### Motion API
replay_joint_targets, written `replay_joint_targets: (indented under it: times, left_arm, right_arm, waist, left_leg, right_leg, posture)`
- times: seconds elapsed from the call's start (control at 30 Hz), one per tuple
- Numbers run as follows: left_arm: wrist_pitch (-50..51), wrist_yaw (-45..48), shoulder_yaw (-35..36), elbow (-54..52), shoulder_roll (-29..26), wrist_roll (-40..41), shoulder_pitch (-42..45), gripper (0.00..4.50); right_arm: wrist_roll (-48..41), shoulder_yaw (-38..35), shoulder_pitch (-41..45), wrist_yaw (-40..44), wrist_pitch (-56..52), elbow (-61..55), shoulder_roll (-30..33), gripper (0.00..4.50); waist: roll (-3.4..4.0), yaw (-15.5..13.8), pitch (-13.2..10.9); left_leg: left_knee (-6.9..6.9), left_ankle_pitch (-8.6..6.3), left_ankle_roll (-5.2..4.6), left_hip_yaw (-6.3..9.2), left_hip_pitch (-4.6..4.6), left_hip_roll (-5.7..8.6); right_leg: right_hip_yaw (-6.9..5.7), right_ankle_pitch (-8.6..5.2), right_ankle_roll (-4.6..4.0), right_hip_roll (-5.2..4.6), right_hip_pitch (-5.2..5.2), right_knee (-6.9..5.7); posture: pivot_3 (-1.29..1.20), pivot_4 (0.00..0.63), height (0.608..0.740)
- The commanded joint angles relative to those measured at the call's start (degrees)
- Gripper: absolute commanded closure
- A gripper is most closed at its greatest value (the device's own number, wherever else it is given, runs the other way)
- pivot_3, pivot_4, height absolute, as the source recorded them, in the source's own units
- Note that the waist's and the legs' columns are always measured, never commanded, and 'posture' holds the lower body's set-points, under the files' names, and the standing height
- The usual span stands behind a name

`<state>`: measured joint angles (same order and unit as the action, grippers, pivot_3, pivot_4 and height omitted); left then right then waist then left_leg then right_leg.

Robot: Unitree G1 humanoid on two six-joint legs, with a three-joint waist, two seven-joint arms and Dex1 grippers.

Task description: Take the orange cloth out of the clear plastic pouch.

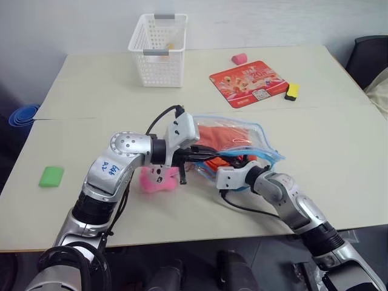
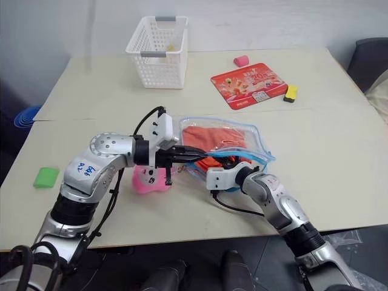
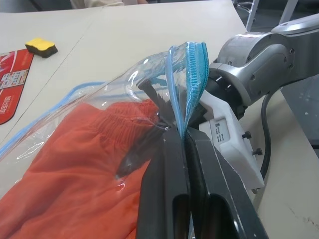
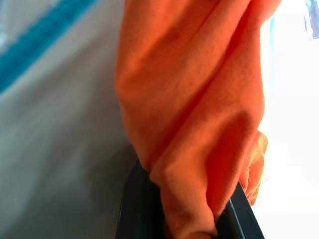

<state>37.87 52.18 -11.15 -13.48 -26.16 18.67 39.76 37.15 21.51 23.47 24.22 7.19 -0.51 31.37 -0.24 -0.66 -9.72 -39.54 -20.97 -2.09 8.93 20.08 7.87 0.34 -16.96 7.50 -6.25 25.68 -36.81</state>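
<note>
Near the front-centre of the table [image 1: 339, 121], my two grippers meet at the mouth of the clear plastic pouch [image 1: 260, 136], which lies flat with its open end toward me. The orange cloth [image 1: 221, 136] is mostly inside it, visible through the film; a fold of it has bunched at the opening.

My left gripper [image 3: 185, 137] is pressed together on the pouch's blue-edged rim, pinching the rim strip and lifting it off the table. I judge this grip is there to anchor the pouch and prop the mouth open, so the film does not drag along when the cloth is pulled.

My right gripper [image 4: 192, 219] reaches into the mouth from my right, fingers nipped on a fold of the orange cloth; in the right wrist view the fabric rises between the two black fingers [image 4: 137, 209]. Bite looks narrow, on one fold only.

Pink plush charm [image 1: 159, 180] sits on the table below my left wrist, beside the pouch.

Status: cloth gripped, not yet drawn out. Next move, as I judge it: draw the right hand back toward me, away from the opening, while the left holds the rim firm. Risk: the fold slips free, or the whole pouch slides with the cloth.

Well clear at the back: white basket [image 1: 159, 48], red printed card [image 1: 247, 82].
</note>
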Motion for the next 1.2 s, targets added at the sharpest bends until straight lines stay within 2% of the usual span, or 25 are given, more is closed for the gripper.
replay_joint_targets:
  times: [0.03, 0.13, 0.37, 0.53, 0.63, 0.77, 0.87, 1.03, 1.2]
  left_arm:
    - [1.53, -3.57, 2.23, -0.69, 2.20, 1.53, 1.28, 4.50]
    - [1.86, -5.94, 2.14, 1.34, 3.74, 0.59, 2.06, 4.50]
    - [-11.51, -3.37, -5.84, 4.53, -0.72, -9.25, -1.31, 4.50]
    - [-15.81, -5.77, -6.61, 9.64, -0.63, -13.64, -0.88, 4.50]
    - [-16.44, -7.59, -5.47, 13.37, 0.34, -14.73, 0.65, 4.50]
    - [-17.59, -9.43, -4.57, 16.97, -0.05, -16.79, 2.41, 4.50]
    - [-17.84, -10.20, -3.33, 19.08, -0.71, -17.55, 3.21, 4.50]
    - [-18.66, -10.13, -1.52, 20.28, -1.84, -17.69, 3.31, 4.50]
    - [-19.41, -4.50, -1.56, 13.68, -7.63, -17.24, -1.01, 4.50]
  right_arm:
    - [1.47, 1.15, -1.98, 1.98, 2.22, -2.85, 2.27, 4.46]
    - [2.79, 1.18, -3.17, 3.17, 4.66, -6.68, 5.32, 4.46]
    - [-2.06, -4.89, -5.34, 5.21, 7.01, -15.32, 9.30, 4.46]
    - [-10.44, -8.42, -10.54, 10.29, 13.05, -22.12, 15.51, 4.46]
    - [-16.76, -8.37, -16.72, 15.75, 18.74, -23.81, 22.08, 4.46]
    - [-19.45, -10.32, -23.01, 18.59, 25.82, -23.12, 29.53, 4.46]
    - [-22.45, -13.08, -26.34, 19.24, 26.60, -22.74, 31.74, 4.46]
    - [-22.63, -16.91, -32.70, 20.44, 29.92, -20.05, 35.48, 4.46]
    - [-16.47, -28.58, -40.12, 13.87, 32.28, -5.79, 37.04, 4.46]
  waist:
    - [0.00, -0.13, 0.00]
    - [0.00, -0.57, 0.00]
    - [0.00, -0.55, 0.00]
    - [0.00, -0.92, -0.01]
    - [0.00, -1.07, -0.01]
    - [-0.02, -1.03, -0.02]
    - [-0.04, -0.68, -0.03]
    - [-0.04, -0.92, -0.03]
    - [-0.04, -1.00, -0.03]
  left_leg:
    - [0.00, 0.00, 0.00, 0.00, 0.01, 0.00]
    - [-0.01, 0.00, 0.00, 0.01, 0.02, 0.06]
    - [0.00, 0.00, 0.00, -0.04, 0.03, 0.03]
    - [0.00, 0.00, 0.00, -0.01, 0.05, 0.03]
    - [0.00, 0.00, -0.01, 0.00, 0.06, 0.05]
    - [0.00, 0.00, -0.02, -0.02, 0.06, 0.06]
    - [0.01, 0.00, -0.01, -0.02, 0.03, 0.01]
    - [0.01, 0.00, 0.00, -0.04, 0.02, -0.01]
    - [0.00, 0.01, -0.02, -0.05, 0.01, 0.04]
  right_leg:
    - [0.00, 0.00, 0.00, 0.00, -0.01, 0.00]
    - [-0.01, 0.00, 0.00, 0.05, 0.00, 0.00]
    - [-0.01, 0.00, 0.00, 0.01, 0.02, 0.05]
    - [0.00, 0.00, 0.00, 0.01, 0.01, 0.09]
    - [0.00, 0.00, 0.00, 0.02, -0.02, 0.17]
    - [-0.01, 0.01, 0.02, 0.02, -0.05, 0.23]
    - [-0.02, 0.01, 0.02, 0.02, -0.05, 0.22]
    - [-0.02, 0.01, 0.02, 0.03, -0.05, 0.20]
    - [-0.01, 0.02, 0.03, 0.03, -0.09, 0.22]
  posture:
    - [0.00, 0.150, 0.740]
    - [0.00, 0.150, 0.740]
    - [0.00, 0.150, 0.740]
    - [0.00, 0.150, 0.740]
    - [0.00, 0.150, 0.740]
    - [0.00, 0.150, 0.740]
    - [0.00, 0.150, 0.740]
    - [0.00, 0.150, 0.740]
    - [0.00, 0.150, 0.740]
